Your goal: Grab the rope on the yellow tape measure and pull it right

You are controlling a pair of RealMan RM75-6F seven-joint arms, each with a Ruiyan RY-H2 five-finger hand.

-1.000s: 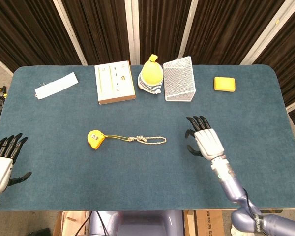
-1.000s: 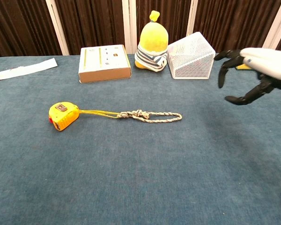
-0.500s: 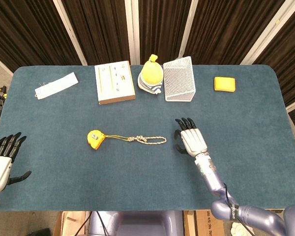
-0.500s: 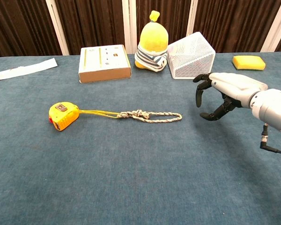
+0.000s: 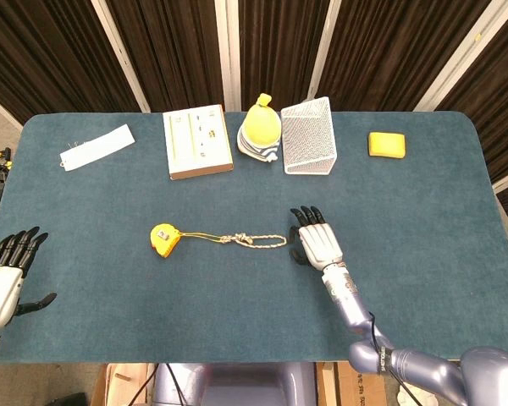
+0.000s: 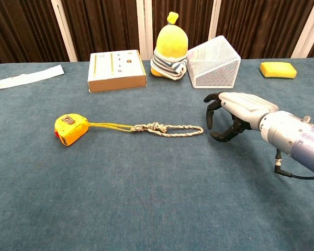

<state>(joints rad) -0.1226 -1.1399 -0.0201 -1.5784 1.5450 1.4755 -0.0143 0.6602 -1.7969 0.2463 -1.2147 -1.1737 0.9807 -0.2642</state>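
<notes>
The yellow tape measure point(image 5: 164, 238) point(image 6: 69, 128) lies left of the table's middle. Its rope point(image 5: 252, 241) point(image 6: 167, 128) runs rightward from it, with a knot partway and a braided loop at the end. My right hand point(image 5: 317, 240) point(image 6: 232, 112) hovers just right of the loop's end, fingers apart and curved, holding nothing and apart from the rope. My left hand point(image 5: 5, 279) hovers open at the table's front left edge, far from the tape measure; the chest view does not show it.
Along the far side stand a flat box point(image 5: 197, 140), a yellow plush toy point(image 5: 262, 128), a white mesh basket point(image 5: 309, 135) and a yellow sponge point(image 5: 387, 144). A white paper strip point(image 5: 97, 146) lies at the far left.
My right hand has moved left and lower toward the rope's loop end, from well right of it to just beside it. The tape measure, rope and left hand have stayed put.
</notes>
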